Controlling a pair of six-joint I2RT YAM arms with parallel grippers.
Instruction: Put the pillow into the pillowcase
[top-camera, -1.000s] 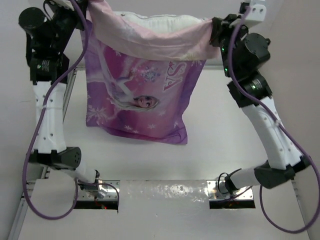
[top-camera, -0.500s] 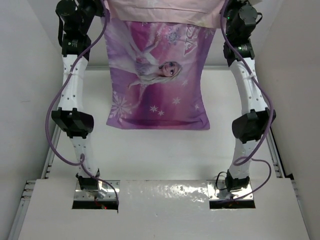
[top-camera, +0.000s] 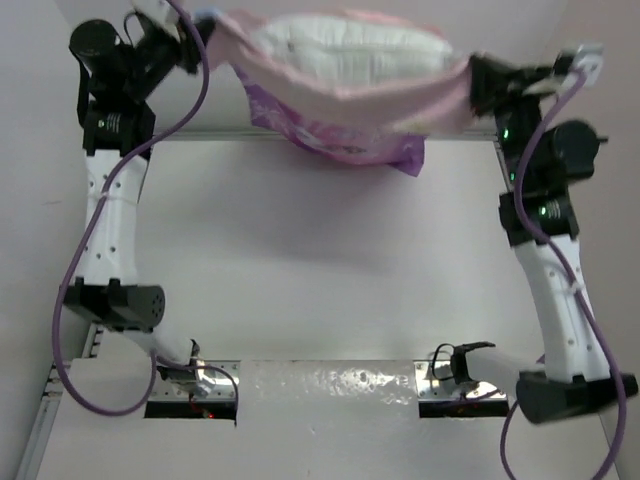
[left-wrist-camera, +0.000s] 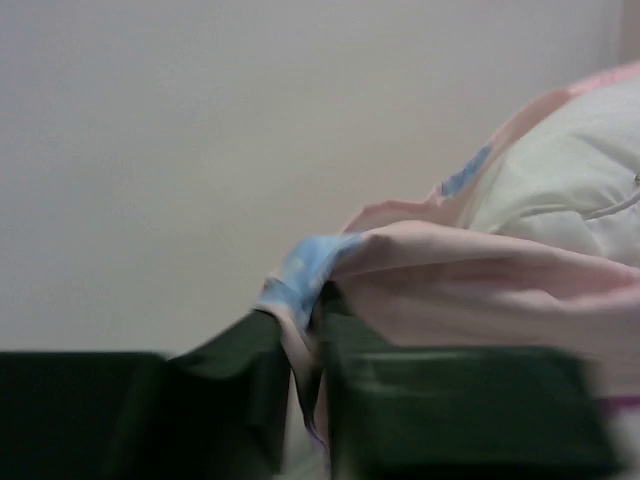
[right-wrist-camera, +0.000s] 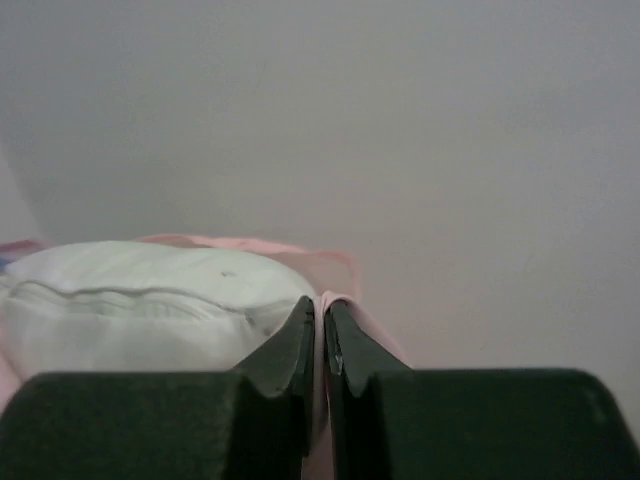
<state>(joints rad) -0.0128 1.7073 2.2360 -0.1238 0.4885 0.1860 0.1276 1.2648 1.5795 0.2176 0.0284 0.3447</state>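
Top external view, left side: left claw (top-camera: 187, 42) is raised high and grips one corner of the thin pink-and-purple printed fabric pillowcase (top-camera: 335, 128). The case hangs as a sling between the two arms, well above the white table (top-camera: 300, 260), mouth upward. Centre: the plump white rectangular pillow (top-camera: 350, 45) lies in that mouth with its upper face exposed. How deep it sits cannot be told. Right side: right claw (top-camera: 482, 84) holds the opposite corner.

Handling (judgement):
- The pillow is bulky but light and soft, so it should settle under its own weight.
- The case is thin, limp and probably slippery, with all the load on two small pinches.
- The best hold looks like the hem corners of the mouth, kept spread apart so the opening does not collapse.

View comparison:
- Top external alone shows the full span, the sag and the purple printed side drooping beneath.
- The grips themselves are visible there but blurred.
- Left wrist shows the fingers closed on a bunched pink fold with a light blue patch (left-wrist-camera: 305, 268), and the pillow just to the right.
- Right wrist shows the fingers pressed together on a thin pink edge, with the pillow just to their left.
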